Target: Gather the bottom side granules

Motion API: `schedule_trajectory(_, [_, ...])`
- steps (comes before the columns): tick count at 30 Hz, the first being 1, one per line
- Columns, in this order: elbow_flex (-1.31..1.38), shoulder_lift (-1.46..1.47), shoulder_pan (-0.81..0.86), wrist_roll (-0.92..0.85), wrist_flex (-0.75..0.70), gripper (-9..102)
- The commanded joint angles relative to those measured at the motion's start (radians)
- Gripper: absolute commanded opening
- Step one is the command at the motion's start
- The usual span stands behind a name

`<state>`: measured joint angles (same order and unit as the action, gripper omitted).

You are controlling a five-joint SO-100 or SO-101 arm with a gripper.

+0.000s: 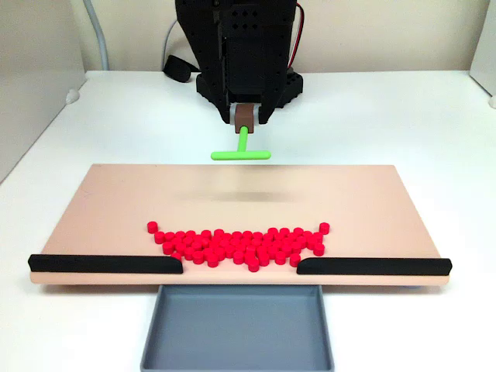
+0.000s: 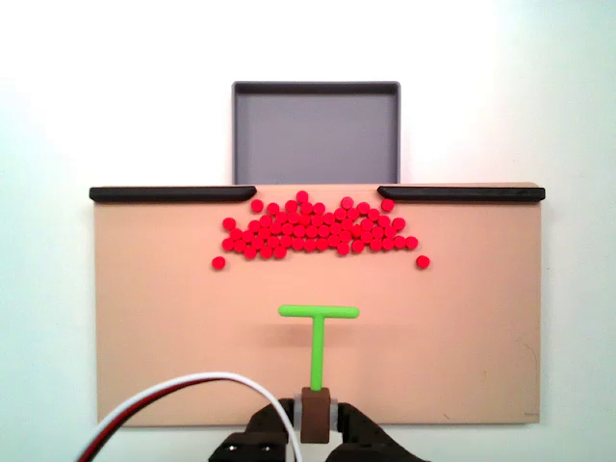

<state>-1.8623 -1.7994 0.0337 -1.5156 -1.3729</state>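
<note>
Both fixed views are showing the same setup from opposite ends: the granules (image 1: pixel 236 246) are sitting bunched in a wide red band on the tan board (image 1: pixel 116 201), right up near the edge with the two black strips (image 1: pixel 105 263), mostly lined up with the gap between those strips. A couple of strays are lying just off the main bunch (one at each end of the band in the view from behind the arm (image 2: pixel 423 262)). The gray tray (image 1: pixel 236 329) is sitting on the white table (image 1: pixel 434 124) just past that gap, touching or nearly touching the board edge. The pincer (image 1: pixel 246 116) is clamping narrowly on the brown block at the stem end of the green T-shaped tool (image 1: pixel 241 153), whose crossbar is hanging well apart from the granules, toward the arm's side of the board.
</note>
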Motion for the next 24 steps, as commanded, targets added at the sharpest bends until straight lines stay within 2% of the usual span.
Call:
schedule_trajectory(1, [0.020, -0.002, -0.012, -0.014, -0.002, 0])
schedule_trajectory(24, [0.018, -0.025, 0.009, -0.072, -0.002, 0])
